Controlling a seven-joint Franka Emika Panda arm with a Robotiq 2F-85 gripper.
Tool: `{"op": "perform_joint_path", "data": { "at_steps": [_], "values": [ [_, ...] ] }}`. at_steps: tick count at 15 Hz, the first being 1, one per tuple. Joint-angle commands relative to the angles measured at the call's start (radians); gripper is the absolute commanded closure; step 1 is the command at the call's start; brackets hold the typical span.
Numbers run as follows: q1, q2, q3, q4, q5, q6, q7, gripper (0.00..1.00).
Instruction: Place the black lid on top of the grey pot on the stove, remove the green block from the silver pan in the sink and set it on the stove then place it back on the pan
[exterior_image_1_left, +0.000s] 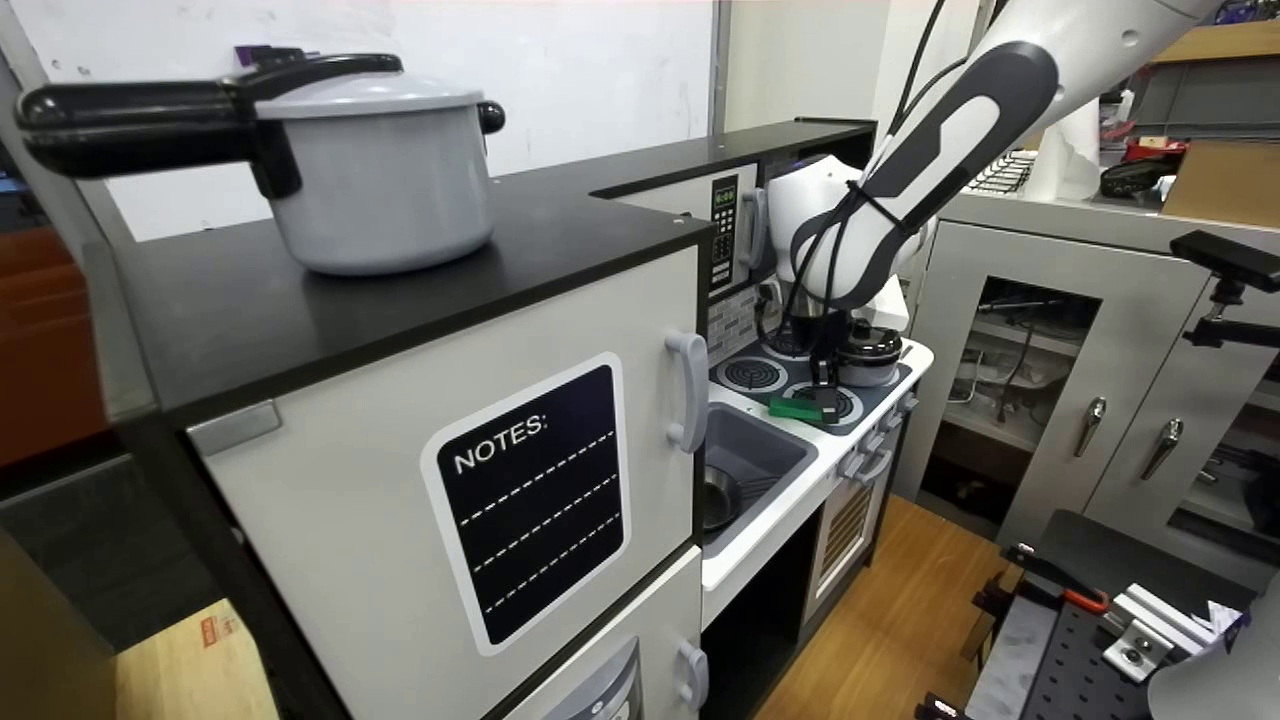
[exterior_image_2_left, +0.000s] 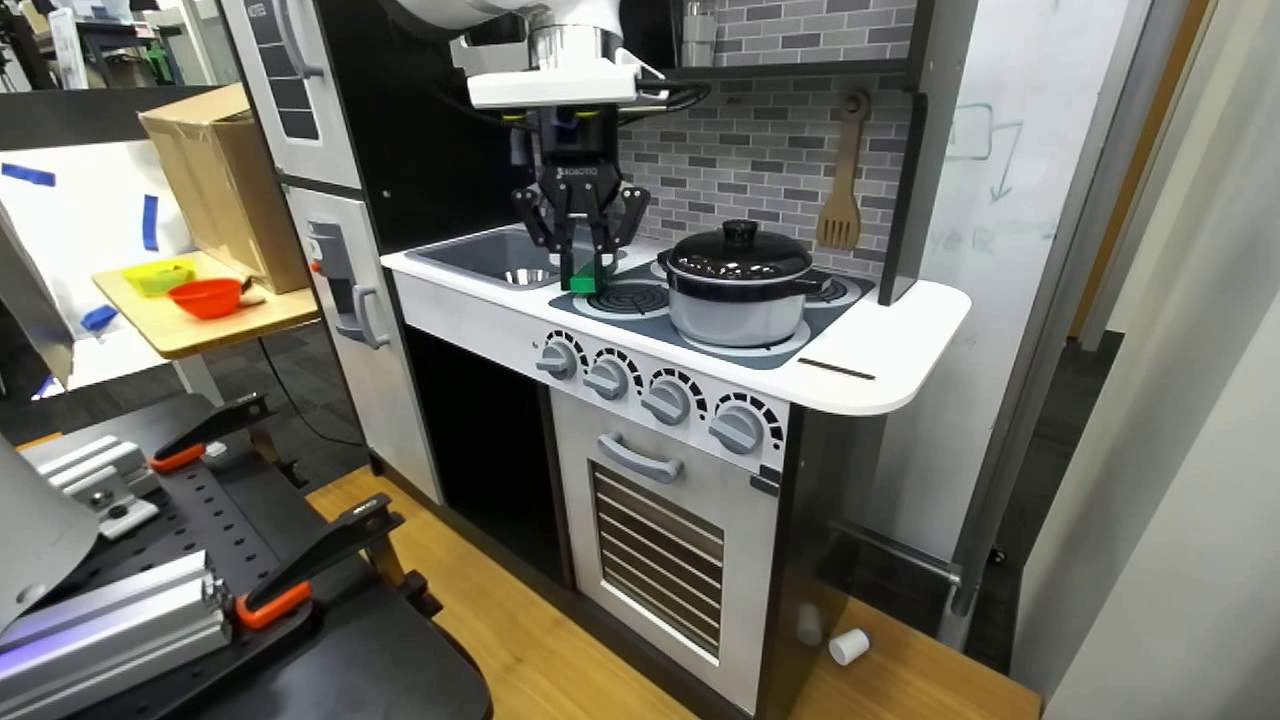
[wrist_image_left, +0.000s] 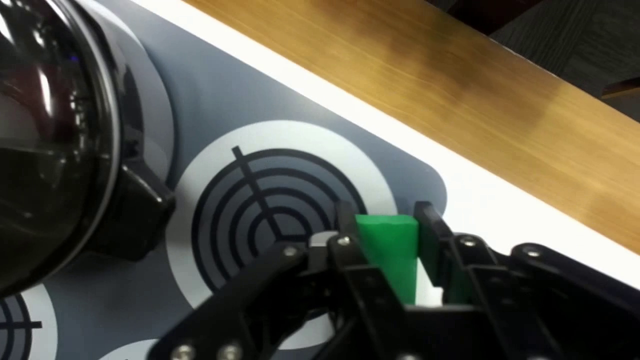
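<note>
Your pincer (exterior_image_2_left: 584, 272) is closed on the green block (wrist_image_left: 389, 250), its jaws against two opposite sides, at the front corner of the stove (wrist_image_left: 210, 90) nearest the sink (exterior_image_1_left: 765, 437). The block is at or just over the outer edge of the front burner (wrist_image_left: 260, 215) there. The views don't settle whether its underside touches the stove, nor whether you are setting it down or starting back to the pan.

If the block hangs clear and you let go, it will likely drop and tip, and from that corner it could skid into the sink. If it is already down, pressing lower could twist it in your grip. On the way to the silver pan (exterior_image_2_left: 528, 278), a low path risks knocking it on the sink's rim. Swing the opposite way and you might catch the side handle (wrist_image_left: 135, 215) of the grey pot (exterior_image_2_left: 735, 313) and unseat the black lid (exterior_image_2_left: 740, 255), which looks properly on.

That pot occupies the front burner farthest from the sink; past it the white surface (exterior_image_2_left: 880, 350) ends in a rounded corner. Behind, a wooden spatula (exterior_image_2_left: 838, 222) hangs on the brick-patterned wall (exterior_image_2_left: 690, 170). In an exterior view, a large pale-grey pot (exterior_image_1_left: 385, 185) tops the fridge unit (exterior_image_1_left: 340, 470), with grey cabinets (exterior_image_1_left: 1140, 345) in the background.
</note>
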Motion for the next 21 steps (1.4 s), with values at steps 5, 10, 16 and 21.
{"op": "perform_joint_path", "data": {
  "at_steps": [5, 10, 16, 21],
  "values": [
    [0.042, -0.245, 0.025, -0.163, -0.067, 0.032, 0.044, 0.92],
    [0.064, -0.31, 0.027, -0.216, -0.048, 0.029, 0.031, 0.92],
    [0.078, -0.336, 0.021, -0.268, -0.022, 0.017, 0.017, 0.92],
    [0.108, -0.326, 0.043, -0.263, -0.027, 0.035, 0.024, 0.92]
  ]
}}
